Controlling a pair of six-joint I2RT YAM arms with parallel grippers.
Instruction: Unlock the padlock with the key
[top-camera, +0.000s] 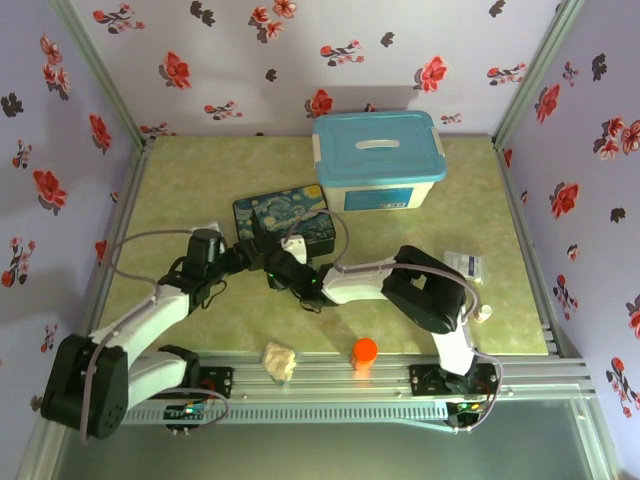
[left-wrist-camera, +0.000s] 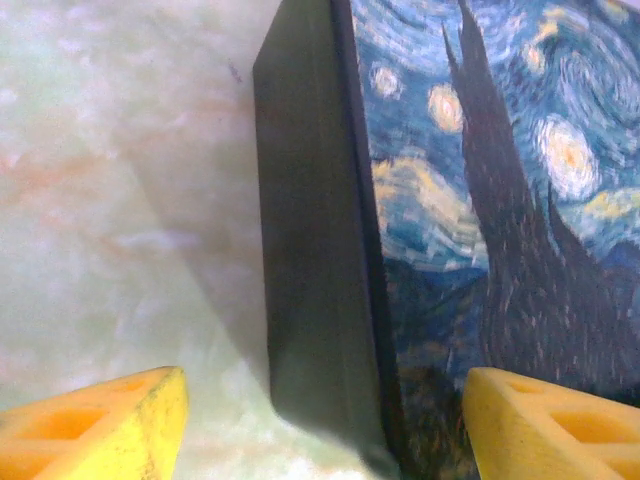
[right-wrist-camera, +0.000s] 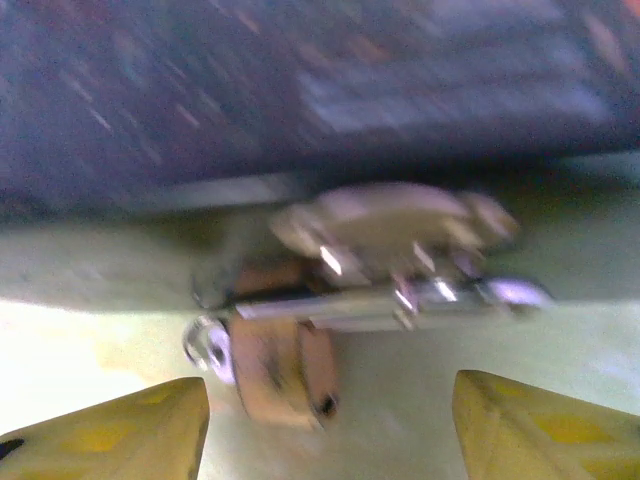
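In the right wrist view the small brass padlock (right-wrist-camera: 280, 370) hangs blurred under the metal latch (right-wrist-camera: 390, 230) on the painted box's front. A thin silver bar (right-wrist-camera: 400, 303) runs across just above it. My right gripper (right-wrist-camera: 332, 415) is open, its yellow fingers standing wide on either side of the padlock without touching it. A small round silver piece (right-wrist-camera: 208, 348) sits at the padlock's left; the key itself is hidden in the blur. My left gripper (left-wrist-camera: 325, 410) is open too, straddling a corner of the painted box (left-wrist-camera: 480, 200). From above, both grippers (top-camera: 252, 252) (top-camera: 282, 268) meet at the box's near edge.
A blue-lidded plastic tub (top-camera: 378, 160) stands behind the painted box (top-camera: 283, 218). An orange cap (top-camera: 365, 350) and a crumpled pale wad (top-camera: 280, 360) lie at the table's front edge. A small clear packet (top-camera: 465, 262) lies at the right. Floral walls close in three sides.
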